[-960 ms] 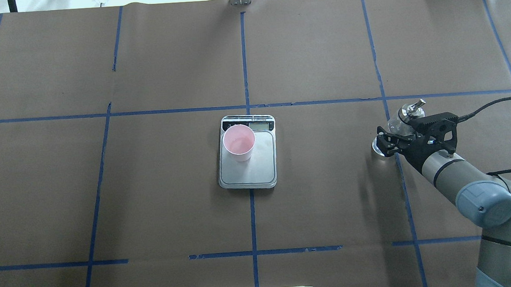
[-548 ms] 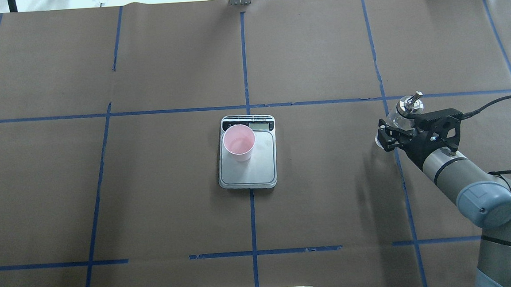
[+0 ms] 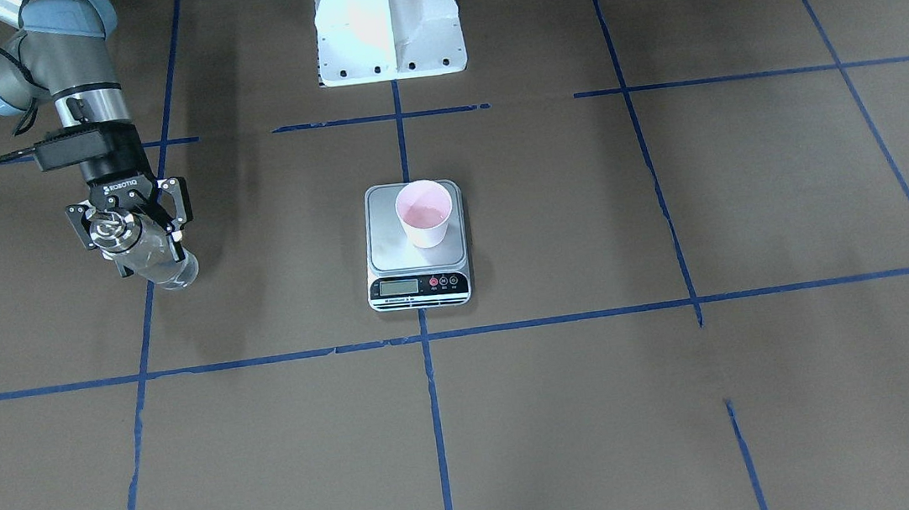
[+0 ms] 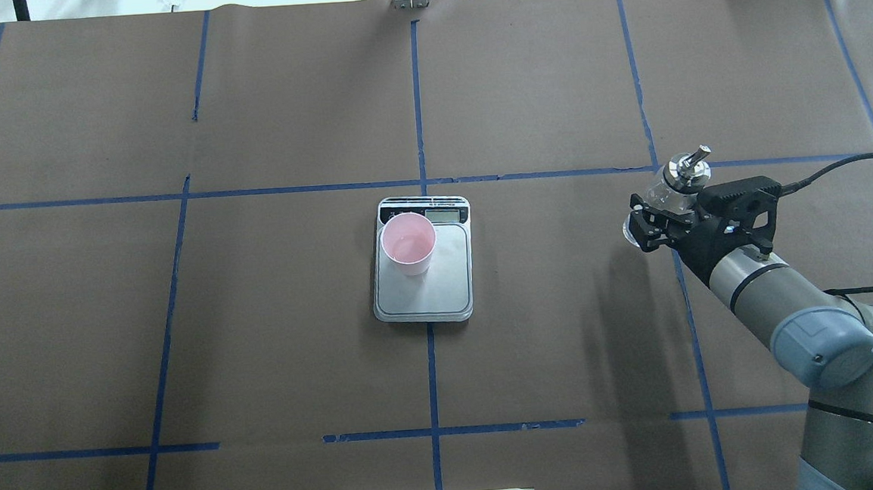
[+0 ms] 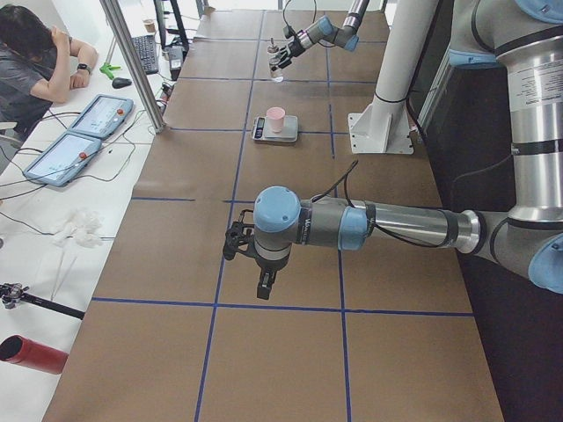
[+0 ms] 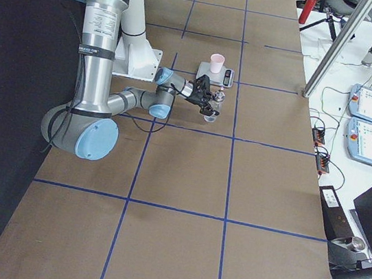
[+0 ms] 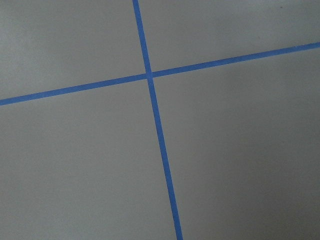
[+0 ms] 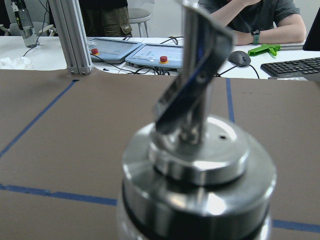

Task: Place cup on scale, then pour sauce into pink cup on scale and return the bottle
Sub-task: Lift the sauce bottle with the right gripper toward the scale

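The pink cup (image 4: pixel 408 243) (image 3: pixel 425 212) stands upright on the scale (image 4: pixel 424 295) (image 3: pixel 386 249), at the display end of the silver platform. Far to the right in the overhead view, my right gripper (image 4: pixel 658 220) (image 3: pixel 136 238) is shut on the clear glass bottle (image 4: pixel 654 190) (image 3: pixel 160 265). The bottle leans slightly, and its silver spout cap (image 8: pixel 200 150) fills the right wrist view. The sauce cannot be made out through the glass. I cannot tell whether the bottle's base touches the table. My left gripper (image 5: pixel 233 244) shows only in the exterior left view, over bare table, and it is open.
Blue tape lines (image 4: pixel 417 110) divide the brown table cover into squares. The white robot base (image 3: pixel 389 34) sits at the near edge. Beyond the far edge are an aluminium post (image 8: pixel 70 35), control tablets (image 8: pixel 150 52) and a seated person (image 5: pixel 31 61).
My right gripper has carried the bottle a little to the left and toward the far edge, and the spout now points more upward. Cup and scale have not moved.
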Available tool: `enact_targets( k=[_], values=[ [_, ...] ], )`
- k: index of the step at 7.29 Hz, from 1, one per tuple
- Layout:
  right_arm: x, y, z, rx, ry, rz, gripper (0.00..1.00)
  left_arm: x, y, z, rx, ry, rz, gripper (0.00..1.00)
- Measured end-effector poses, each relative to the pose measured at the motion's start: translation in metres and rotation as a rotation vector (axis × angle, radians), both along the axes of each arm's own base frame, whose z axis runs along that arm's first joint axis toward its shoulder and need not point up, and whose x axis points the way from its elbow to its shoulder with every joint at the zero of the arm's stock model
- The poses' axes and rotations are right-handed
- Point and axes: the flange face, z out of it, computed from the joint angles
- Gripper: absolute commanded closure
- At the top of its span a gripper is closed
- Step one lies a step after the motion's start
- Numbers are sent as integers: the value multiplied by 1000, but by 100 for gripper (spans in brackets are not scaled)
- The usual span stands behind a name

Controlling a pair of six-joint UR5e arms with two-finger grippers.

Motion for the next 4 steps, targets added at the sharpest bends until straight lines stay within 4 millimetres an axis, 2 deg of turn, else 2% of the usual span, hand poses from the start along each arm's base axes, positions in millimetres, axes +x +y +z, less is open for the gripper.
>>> enact_targets(
  k=[2, 4],
  values=[
    [-30, -12, -38, 24, 64, -5, 100, 0, 0, 0, 1, 1, 0, 0],
    [-70, -29, -95, 6, 189, 19, 100, 0, -1, 0, 2, 1, 1, 0]
  ],
)
